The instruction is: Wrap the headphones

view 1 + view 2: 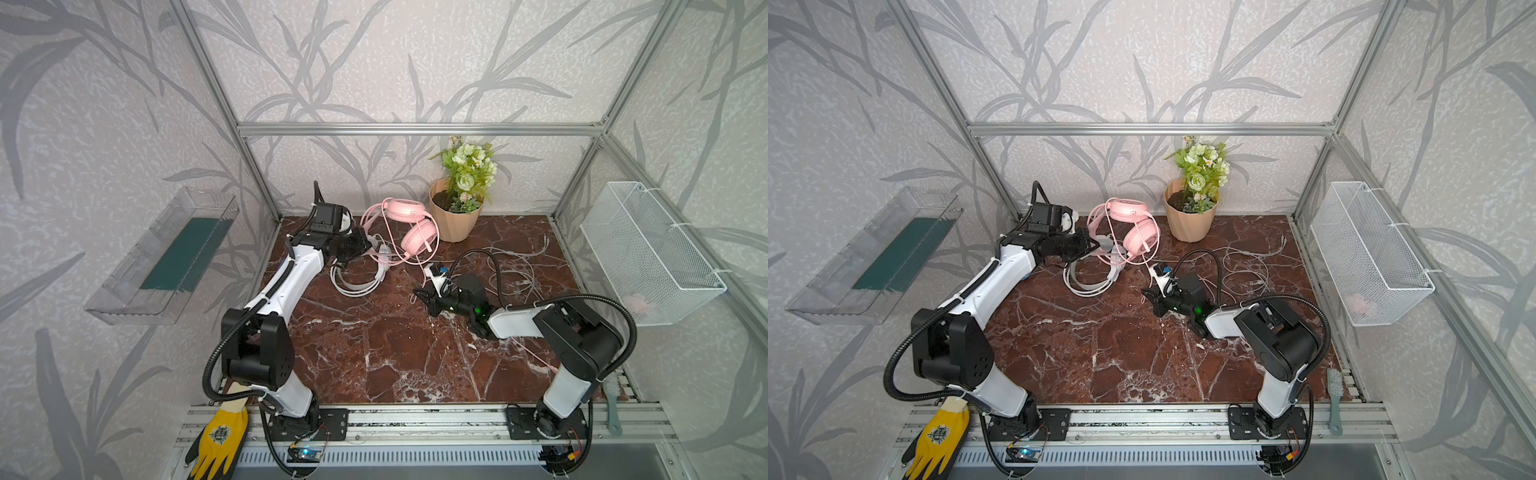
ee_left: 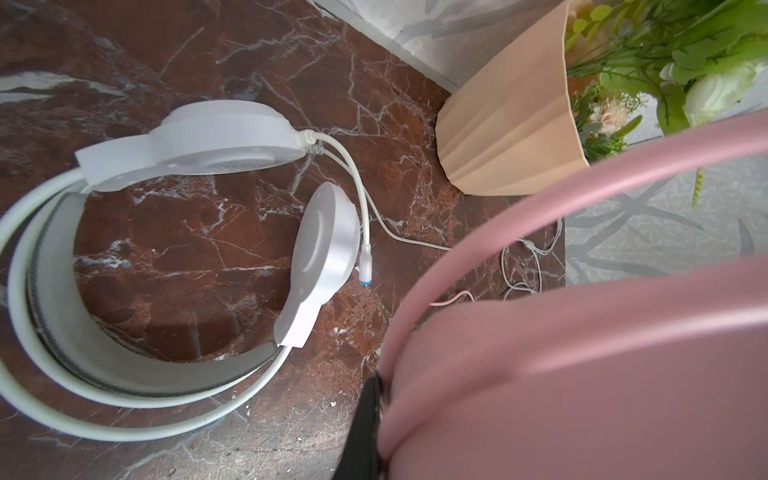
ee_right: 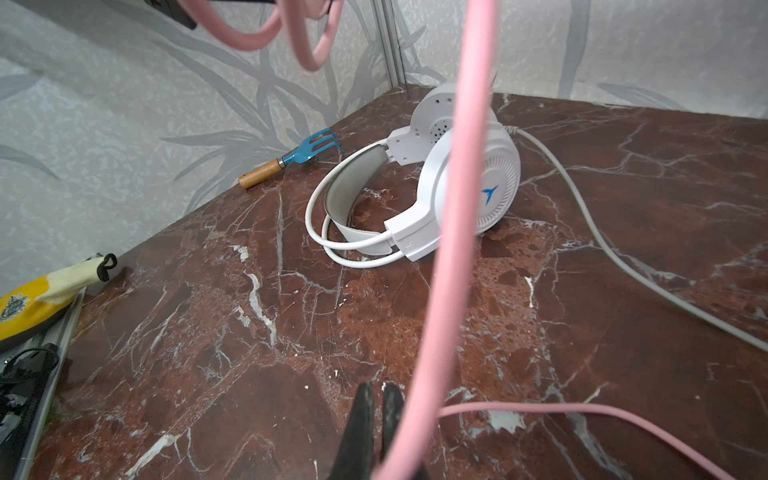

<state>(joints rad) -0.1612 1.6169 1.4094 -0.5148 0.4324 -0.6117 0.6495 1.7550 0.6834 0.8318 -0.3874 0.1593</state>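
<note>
Left hand (image 1: 362, 246), clamped on the headband of the pink headset (image 1: 419, 239), holds it off the table (image 1: 374, 357) at 12 o'clock. The white headset (image 1: 356, 286) lies at 11 o'clock. Right hand (image 1: 420, 297) appears closed on the pink cable (image 3: 455, 216). Risk: a taut pull could drag the headband free, and slack loops could snag the white headset.

pink headset (image 2: 582, 353): headband was blurred against the lens and cut off at the right and lower edges.
left gripper (image 2: 374, 399): one dark finger showed; the other lay behind the pink band.
white headset (image 1: 357, 284): earcups sat partly behind the left gripper in both top views.
wire basket (image 1: 648, 249): pale pink thing (image 1: 636, 305) inside was too blurred to name.
</note>
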